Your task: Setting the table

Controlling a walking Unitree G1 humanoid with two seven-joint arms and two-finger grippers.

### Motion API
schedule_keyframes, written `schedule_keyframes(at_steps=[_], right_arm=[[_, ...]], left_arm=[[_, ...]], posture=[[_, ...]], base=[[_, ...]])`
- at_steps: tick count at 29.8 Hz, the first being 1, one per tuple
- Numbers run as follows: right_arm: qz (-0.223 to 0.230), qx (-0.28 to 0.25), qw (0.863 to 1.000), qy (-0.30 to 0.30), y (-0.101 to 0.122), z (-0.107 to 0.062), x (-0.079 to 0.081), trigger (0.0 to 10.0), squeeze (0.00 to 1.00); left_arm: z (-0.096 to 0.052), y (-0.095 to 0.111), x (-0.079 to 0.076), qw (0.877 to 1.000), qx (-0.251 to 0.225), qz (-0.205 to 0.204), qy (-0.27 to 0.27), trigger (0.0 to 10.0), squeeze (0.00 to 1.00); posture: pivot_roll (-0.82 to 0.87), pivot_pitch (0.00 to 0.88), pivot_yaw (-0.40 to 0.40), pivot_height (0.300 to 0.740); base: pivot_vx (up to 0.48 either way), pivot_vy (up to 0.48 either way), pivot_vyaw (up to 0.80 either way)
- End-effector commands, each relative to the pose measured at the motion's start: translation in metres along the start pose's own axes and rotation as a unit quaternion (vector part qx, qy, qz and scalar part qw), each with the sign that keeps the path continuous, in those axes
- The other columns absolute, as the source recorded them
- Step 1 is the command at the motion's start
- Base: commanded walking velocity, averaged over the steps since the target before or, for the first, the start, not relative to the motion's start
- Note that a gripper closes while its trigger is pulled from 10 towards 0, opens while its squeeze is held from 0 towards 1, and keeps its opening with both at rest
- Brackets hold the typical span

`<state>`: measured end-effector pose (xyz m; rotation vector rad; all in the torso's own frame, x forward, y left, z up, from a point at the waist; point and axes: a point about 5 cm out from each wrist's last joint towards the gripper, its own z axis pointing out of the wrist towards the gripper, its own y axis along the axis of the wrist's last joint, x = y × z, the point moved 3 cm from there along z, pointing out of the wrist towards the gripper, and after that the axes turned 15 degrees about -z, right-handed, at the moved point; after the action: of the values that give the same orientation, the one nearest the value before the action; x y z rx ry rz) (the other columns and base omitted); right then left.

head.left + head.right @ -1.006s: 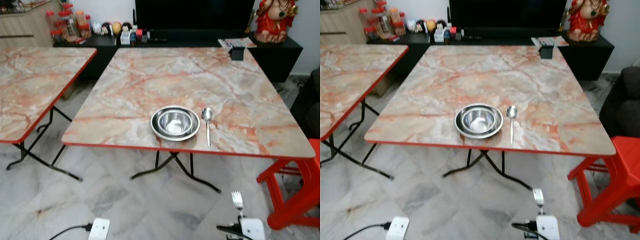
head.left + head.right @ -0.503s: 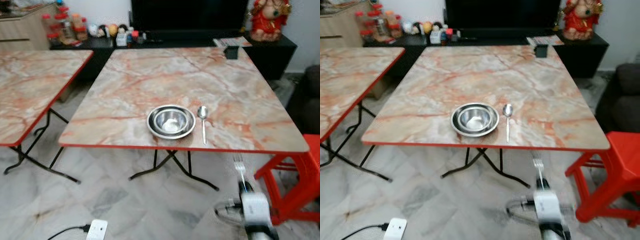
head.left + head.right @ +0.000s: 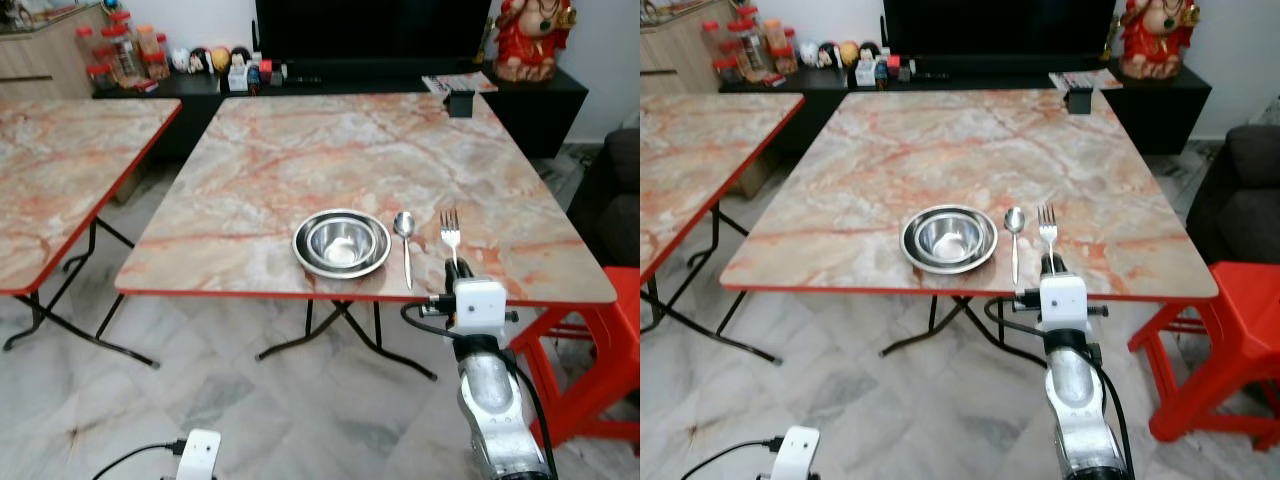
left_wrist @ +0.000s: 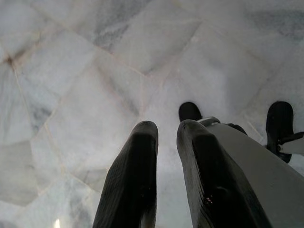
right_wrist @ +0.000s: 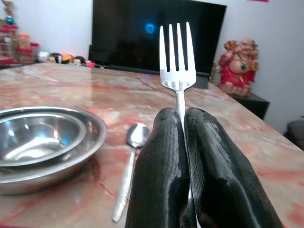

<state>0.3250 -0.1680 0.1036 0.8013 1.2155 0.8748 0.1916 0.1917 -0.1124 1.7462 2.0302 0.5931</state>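
Bowl [image 3: 342, 243] and spoon [image 3: 405, 238] set on table [image 3: 300, 150]; our right gripper [image 5: 183, 137], clamped on fork [image 5: 177, 61], hasn't placed it.

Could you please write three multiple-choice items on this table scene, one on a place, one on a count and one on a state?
1. Where does the spoon lie?
A. inside the bowls
B. right of the bowls
C. on the floor

2. How many bowls sit nested?
A. two
B. four
C. none

3. What is the right end effector doing?
A. hanging open
B. gripping the spoon
C. gripping a fork

Answers: 1 B, it rests on the table beside them; 2 A, a smaller one sits in a larger; 3 C, fingers pinch the handle, tines up.
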Motion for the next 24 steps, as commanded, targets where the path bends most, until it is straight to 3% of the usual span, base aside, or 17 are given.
schedule_keyframes(at_steps=[1, 15, 24], right_arm=[[0.009, 0.020, 1.000, 0.002, -0.0082, -0.0022, 0.0002, 10.0, 0.00], [0.046, 0.036, 0.998, 0.006, -0.0095, 0.0050, 0.0063, 10.0, 0.00], [0.058, 0.034, 0.998, 0.001, -0.0081, 0.0076, 0.0047, 10.0, 0.00]], left_arm=[[-0.0001, -0.0002, 0.0030, 1.000, 0.001, -0.001, 0.008, 10.0, 0.00], [-0.0001, -0.0012, 0.0015, 1.000, 0.002, 0.001, 0.006, 10.0, 0.00], [-0.0001, -0.0010, 0.0018, 1.000, 0.002, 0.004, 0.007, 10.0, 0.00]], posture=[[-0.11, 0.000, 0.023, 0.740], [-0.11, 0.000, 0.015, 0.740], [-0.11, 0.000, 0.015, 0.740]], base=[[0.000, 0.000, 0.00], [0.000, 0.000, 0.00], [0.281, 0.000, -0.09]])
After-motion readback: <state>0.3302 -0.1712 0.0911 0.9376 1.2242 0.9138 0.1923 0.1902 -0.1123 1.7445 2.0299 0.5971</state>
